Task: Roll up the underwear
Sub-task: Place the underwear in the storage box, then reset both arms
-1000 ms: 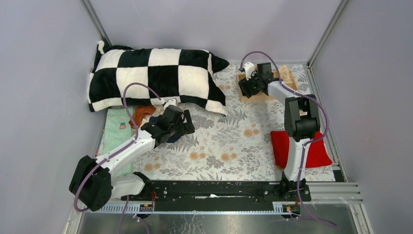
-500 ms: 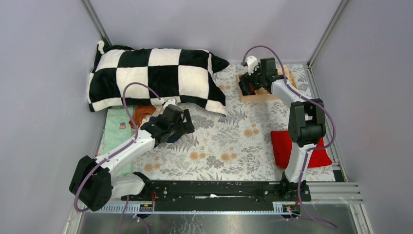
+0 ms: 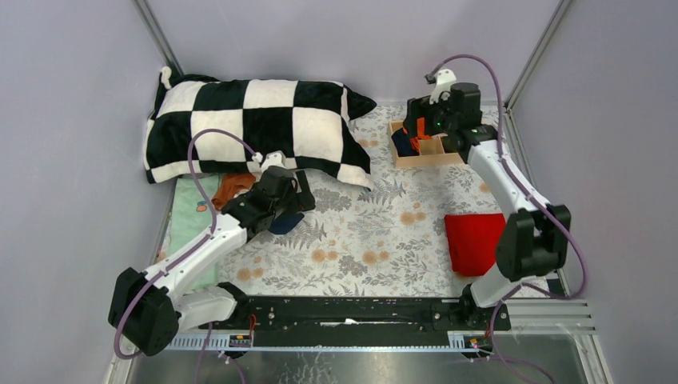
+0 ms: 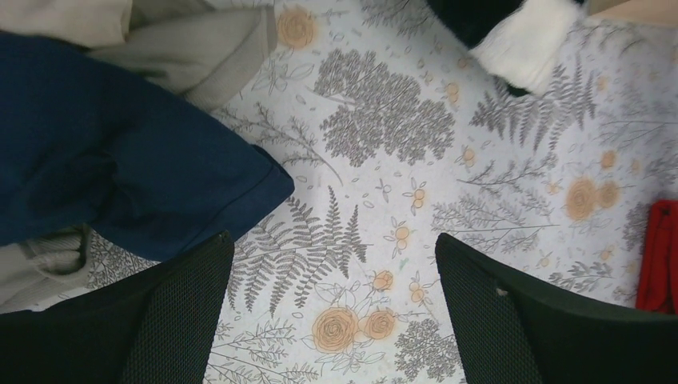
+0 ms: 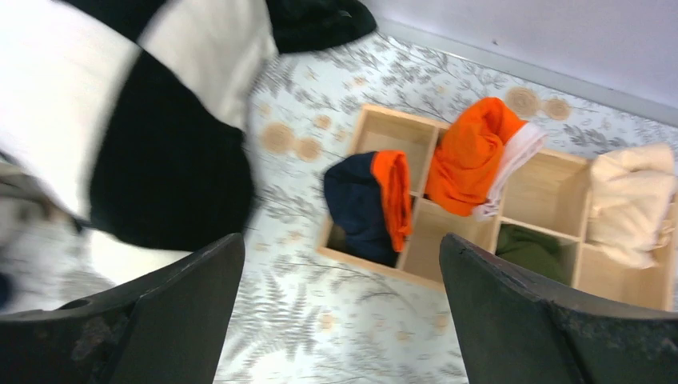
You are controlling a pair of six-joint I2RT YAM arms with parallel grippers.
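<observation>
Black, fine-meshed fingers (image 4: 184,304) of the left gripper (image 4: 332,260) stand wide apart with nothing between them. They hang over the floral sheet (image 4: 384,120) just off the near edge of the checked pillow (image 3: 256,128). A navy brief (image 4: 120,152), soft and creased, lies flat just beside the left finger. One folded corner of it points toward the open sheet, and its long axis runs roughly along the pillow's near edge. A limp grey-beige piece (image 4: 200,48) touches its far side, and a rust-brown piece (image 3: 232,188) is bunched against the pillow. A mint-green cloth (image 3: 188,220) lies flat beyond them, off the pillow's left end. On the gripper's other side the sheet is bare as far as the red cloth (image 3: 476,240), well apart from the pillow.

The right gripper (image 5: 340,244) is also spread wide and empty, raised above a pale wooden box (image 5: 400,118) with straight thin partitions. The box sits near the pillow's right corner with a strip of sheet between them. In the cell nearest the pillow a navy roll with orange trim (image 5: 364,204) lies with its long axis from the box's far wall to its near wall. A bright orange brief (image 5: 472,156) slumps diagonally over a partition, its white band on the side away from the pillow. Farther from the pillow are a cream piece (image 5: 632,200) and a dark olive piece (image 5: 532,250).
</observation>
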